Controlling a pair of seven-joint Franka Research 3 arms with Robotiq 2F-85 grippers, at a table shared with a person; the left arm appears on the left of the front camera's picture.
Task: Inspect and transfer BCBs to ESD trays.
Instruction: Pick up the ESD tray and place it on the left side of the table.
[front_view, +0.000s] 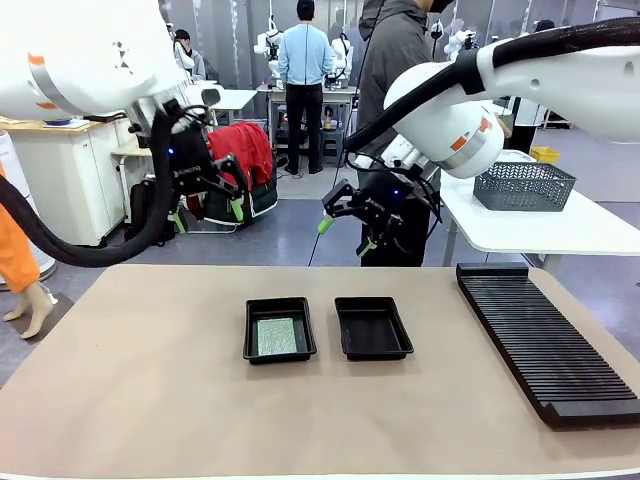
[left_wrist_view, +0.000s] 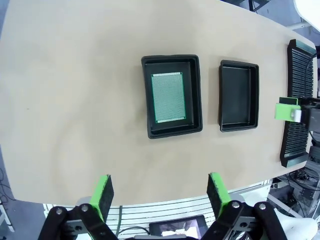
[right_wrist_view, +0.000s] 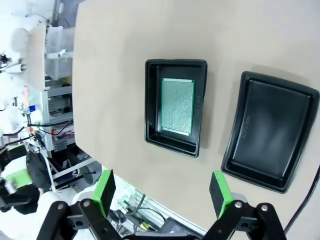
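Observation:
Two black ESD trays sit side by side mid-table. The left tray (front_view: 250, 345) (left_wrist_view: 195, 92) (right_wrist_view: 152, 105) holds one green BCB (front_view: 276, 336) (left_wrist_view: 168, 97) (right_wrist_view: 177, 106) lying flat on its floor. The right tray (front_view: 372, 328) (left_wrist_view: 239, 95) (right_wrist_view: 270, 130) has nothing in it. My left gripper (front_view: 205, 208) (left_wrist_view: 159, 192) hangs open high above the table's far left. My right gripper (front_view: 343, 236) (right_wrist_view: 161, 192) is open too, raised above the far edge behind the trays. Neither holds anything.
A long black ribbed rack (front_view: 545, 340) (left_wrist_view: 298, 95) lies along the table's right side. A grey mesh basket (front_view: 523, 186) stands on a white side table. A person in a dark jacket (front_view: 395, 60) stands behind the far edge. The tan mat (front_view: 130, 390) is bare around the trays.

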